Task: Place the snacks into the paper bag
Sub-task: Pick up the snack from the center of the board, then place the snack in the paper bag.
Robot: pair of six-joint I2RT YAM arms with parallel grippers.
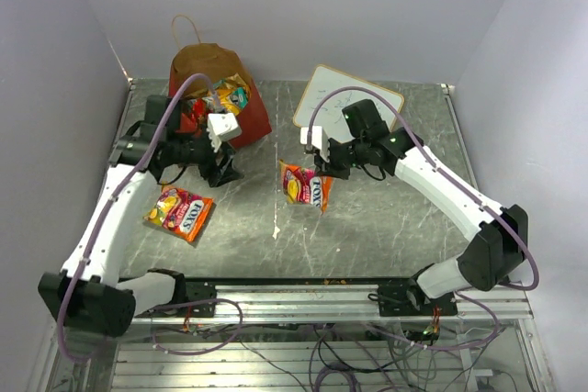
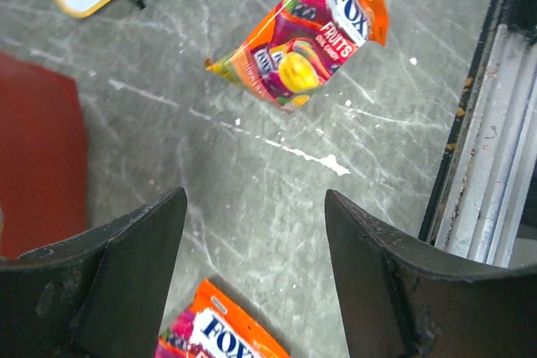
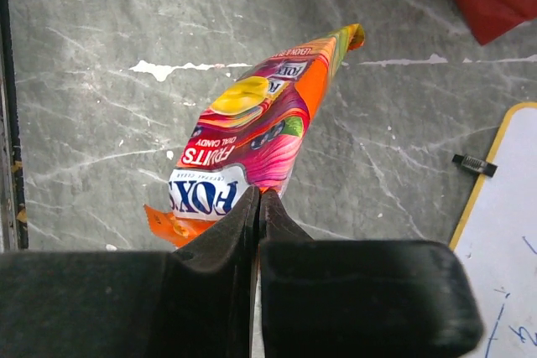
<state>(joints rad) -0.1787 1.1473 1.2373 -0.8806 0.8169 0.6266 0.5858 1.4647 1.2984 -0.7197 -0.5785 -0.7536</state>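
Top view, 12 o'clock taken as the far edge. Paper bag (image 1: 219,89) stood on the surface (image 1: 386,218) at 11 o'clock, with snack packets (image 1: 231,94) in it. Whiteboard (image 1: 347,98) lay at 1 o'clock, only slightly apart from the bag. First candy packet (image 1: 179,213) lay flat at 8 o'clock. Second candy packet (image 1: 306,187) hung near centre, pinched in the right hand (image 3: 258,200). Left hand (image 2: 254,199) sat at 10 o'clock, just in front of the bag, behind the flat packet.
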